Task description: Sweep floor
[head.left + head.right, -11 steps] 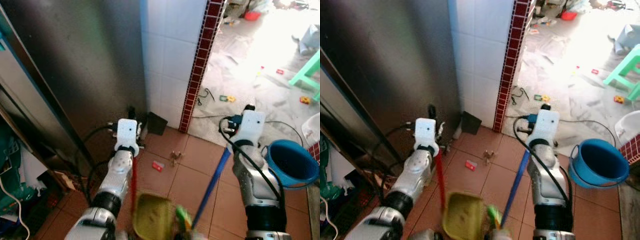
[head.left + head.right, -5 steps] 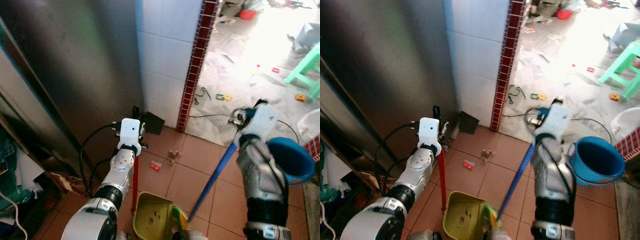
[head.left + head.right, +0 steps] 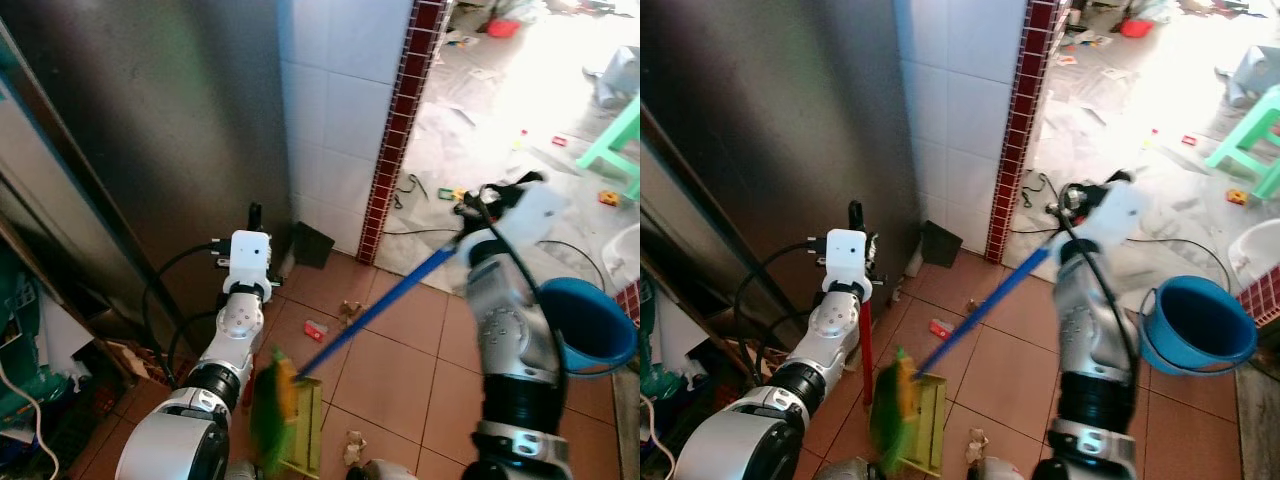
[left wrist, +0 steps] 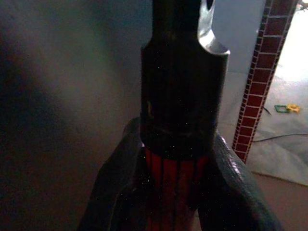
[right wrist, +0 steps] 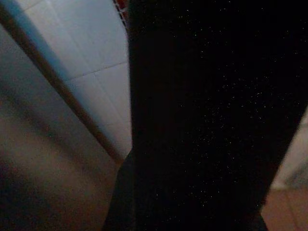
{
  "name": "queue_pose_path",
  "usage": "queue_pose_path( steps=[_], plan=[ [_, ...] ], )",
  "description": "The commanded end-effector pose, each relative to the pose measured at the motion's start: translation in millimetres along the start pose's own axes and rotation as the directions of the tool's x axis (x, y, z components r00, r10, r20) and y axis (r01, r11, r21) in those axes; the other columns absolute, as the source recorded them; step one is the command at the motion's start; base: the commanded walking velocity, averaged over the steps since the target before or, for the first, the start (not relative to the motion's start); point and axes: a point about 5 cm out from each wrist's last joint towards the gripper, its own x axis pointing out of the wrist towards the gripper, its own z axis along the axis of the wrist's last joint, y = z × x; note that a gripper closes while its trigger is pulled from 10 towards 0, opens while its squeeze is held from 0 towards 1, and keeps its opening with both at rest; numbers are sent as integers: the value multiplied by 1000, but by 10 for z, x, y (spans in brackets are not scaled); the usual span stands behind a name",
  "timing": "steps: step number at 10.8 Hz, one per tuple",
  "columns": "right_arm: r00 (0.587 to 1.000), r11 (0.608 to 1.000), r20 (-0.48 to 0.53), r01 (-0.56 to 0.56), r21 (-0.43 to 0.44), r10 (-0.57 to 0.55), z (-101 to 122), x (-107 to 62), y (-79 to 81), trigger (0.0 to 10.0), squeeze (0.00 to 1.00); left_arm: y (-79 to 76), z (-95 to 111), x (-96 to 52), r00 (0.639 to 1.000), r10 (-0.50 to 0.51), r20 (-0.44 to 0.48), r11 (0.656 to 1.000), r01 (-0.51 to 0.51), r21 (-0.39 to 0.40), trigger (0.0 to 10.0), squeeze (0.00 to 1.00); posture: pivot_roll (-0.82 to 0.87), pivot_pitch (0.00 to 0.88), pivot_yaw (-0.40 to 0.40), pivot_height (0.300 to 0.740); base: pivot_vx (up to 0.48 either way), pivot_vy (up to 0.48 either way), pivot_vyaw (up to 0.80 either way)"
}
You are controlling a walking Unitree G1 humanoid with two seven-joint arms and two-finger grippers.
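My left gripper (image 3: 254, 222) is shut on the red handle (image 3: 866, 342) of a yellow-green dustpan (image 3: 304, 428) that stands on the tiled floor beside the steel cabinet. In the left wrist view its black fingers (image 4: 115, 187) clamp the red handle (image 4: 175, 180). My right gripper (image 3: 478, 204) is shut on the blue broom handle (image 3: 390, 298), which slants down to the left. The green bristles (image 3: 270, 415) are blurred at the dustpan's mouth. A red scrap (image 3: 316, 330), brown debris (image 3: 350, 310) and a crumpled paper bit (image 3: 353, 446) lie on the tiles.
A steel cabinet (image 3: 150, 130) and a white tiled wall with a red tile strip (image 3: 400, 130) stand ahead. A black piece (image 3: 313, 245) leans at the wall's foot. A blue bucket (image 3: 590, 325) is to my right, a green stool (image 3: 620, 140) beyond, with cables and litter.
My right arm has swung the broom: the handle now slants left and the bristles have swept across to the dustpan. The dustpan is now partly hidden by the bristles. The left arm has barely shifted.
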Motion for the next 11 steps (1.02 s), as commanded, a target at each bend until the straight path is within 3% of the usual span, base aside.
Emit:
queue_pose_path(
  steps=[1, 3, 4, 6, 8, 11],
  plan=[
    [997, 999, 71, -36, -39, 39, 128, 12, 68, 10000, 0, -48, -3, 3, 1000, -28, -7, 999, 28, 17, 10000, 0, -159, 31, -5, 740, 0, 0, 0],
    [972, 962, 173, -116, -246, 161, 255, -24, 205, 10000, 0, -49, 31, 3, 1000, -14, 28, 999, 13, 39, 10000, 0, -153, 29, 0, 740, 0, 0, 0],
    [968, 943, 190, -99, -319, 166, 258, -37, 198, 10000, 0, -66, 72, 7, 998, -42, 49, 999, 42, 2, 10000, 0, -148, 33, 1, 740, 0, 0, 0],
    [977, 934, 183, -37, -355, 108, 203, -56, 87, 10000, 0, -9, 79, -22, 997, -41, 68, 998, 44, -49, 10000, 0, -132, 42, 3, 740, 0, 0, 0],
    [984, 930, 165, -2, -368, 68, 127, -52, -6, 10000, 0, 6, 117, -66, 993, -73, 98, 993, 82, -87, 10000, 0, -123, 48, 2, 740, 0, 0, -800],
    [986, 926, 154, 5, -377, 58, 87, -59, -12, 10000, 0, 0, 155, -105, 988, -110, 108, 986, 122, -113, 10000, 0, -118, 57, 2, 740, -254, 0, -800]
  ],
)
